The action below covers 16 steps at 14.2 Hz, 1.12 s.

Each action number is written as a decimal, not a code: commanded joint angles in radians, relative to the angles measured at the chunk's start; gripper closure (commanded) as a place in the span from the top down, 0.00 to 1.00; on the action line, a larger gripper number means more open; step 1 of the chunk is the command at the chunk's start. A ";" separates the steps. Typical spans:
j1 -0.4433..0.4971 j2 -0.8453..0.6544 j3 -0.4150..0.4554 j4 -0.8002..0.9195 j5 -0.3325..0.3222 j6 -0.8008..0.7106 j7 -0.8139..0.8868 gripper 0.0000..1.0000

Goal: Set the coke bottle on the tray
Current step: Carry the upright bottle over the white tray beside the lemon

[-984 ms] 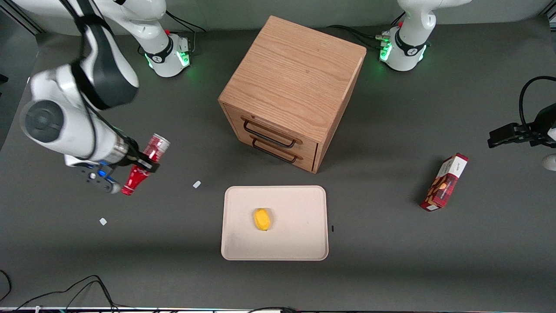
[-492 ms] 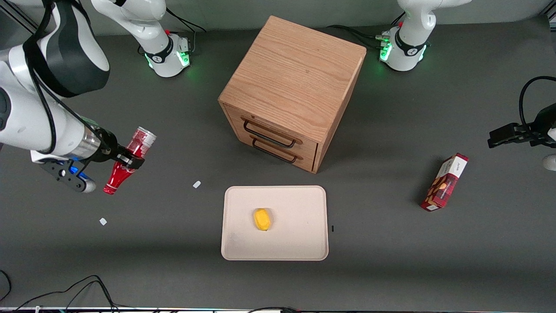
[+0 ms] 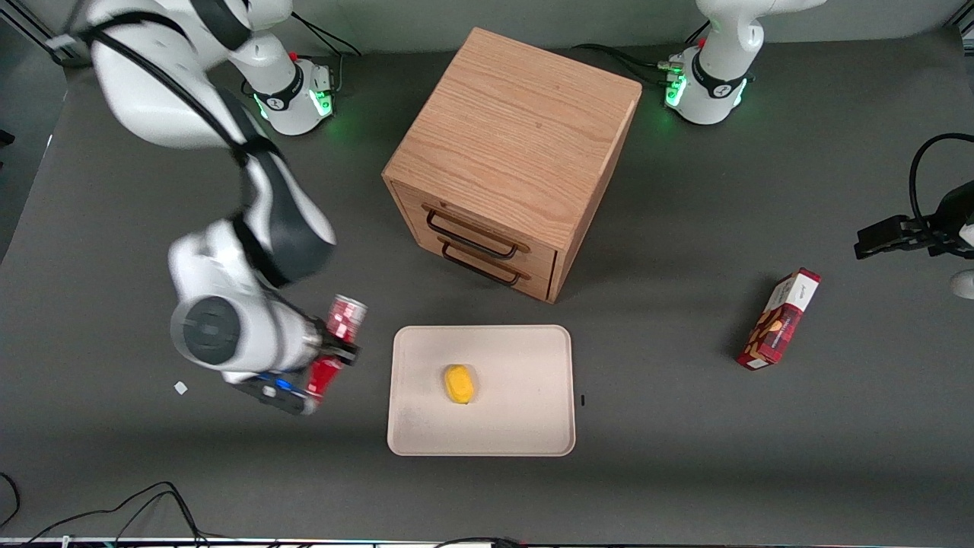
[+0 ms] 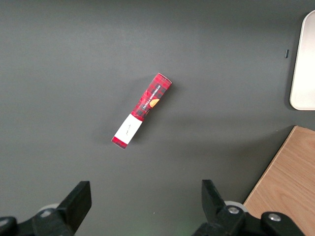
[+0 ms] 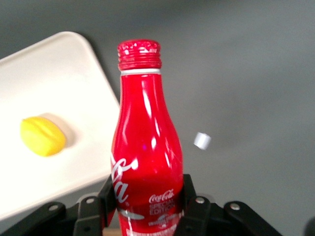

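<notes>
- Carrying is the stage you are in: the coke bottle (image 3: 336, 342) is off the table and clamped in the gripper (image 3: 329, 359), so the pick-up looks done, while the transfer and the set-down on the tray (image 3: 533, 358) are left.
- You have the gripper closed on the bottle's lower body; in the right wrist view the two fingers (image 5: 194, 209) press against the red wall on either side, near the white script, and the coke bottle (image 5: 143, 147) stands out past them with its red cap pointing away from the wrist.
- Seen from the front, the bottle is tilted rather than upright, with its silvery base turned up toward the drawer cabinet (image 3: 511, 164) and its cap end low, nearer the front camera.
- Your load hangs just beside the tray, off the short edge that faces the working arm's end of the table; it is not over the tray yet, as far as I can judge.
- On the tray lies a small yellow fruit (image 3: 459, 383), near its middle, so you would likely want a bare part of the tray (image 5: 54, 64) for the landing.
- Before release, you will probably need to turn the bottle or accept laying it on its side; which is intended I cannot tell.
- A red snack box (image 3: 778, 319) lies well apart, toward the parked arm's end of the table.
</notes>
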State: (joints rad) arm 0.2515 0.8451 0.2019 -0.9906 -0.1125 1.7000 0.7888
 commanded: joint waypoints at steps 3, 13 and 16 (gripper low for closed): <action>0.034 0.193 -0.021 0.127 -0.015 0.168 -0.256 0.00; 0.060 0.282 -0.024 0.124 -0.016 0.317 -0.293 0.00; 0.061 0.293 -0.025 0.122 -0.018 0.325 -0.296 0.19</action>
State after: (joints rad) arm 0.3048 1.1102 0.1786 -0.9152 -0.1163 2.0223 0.5106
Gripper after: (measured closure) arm 0.449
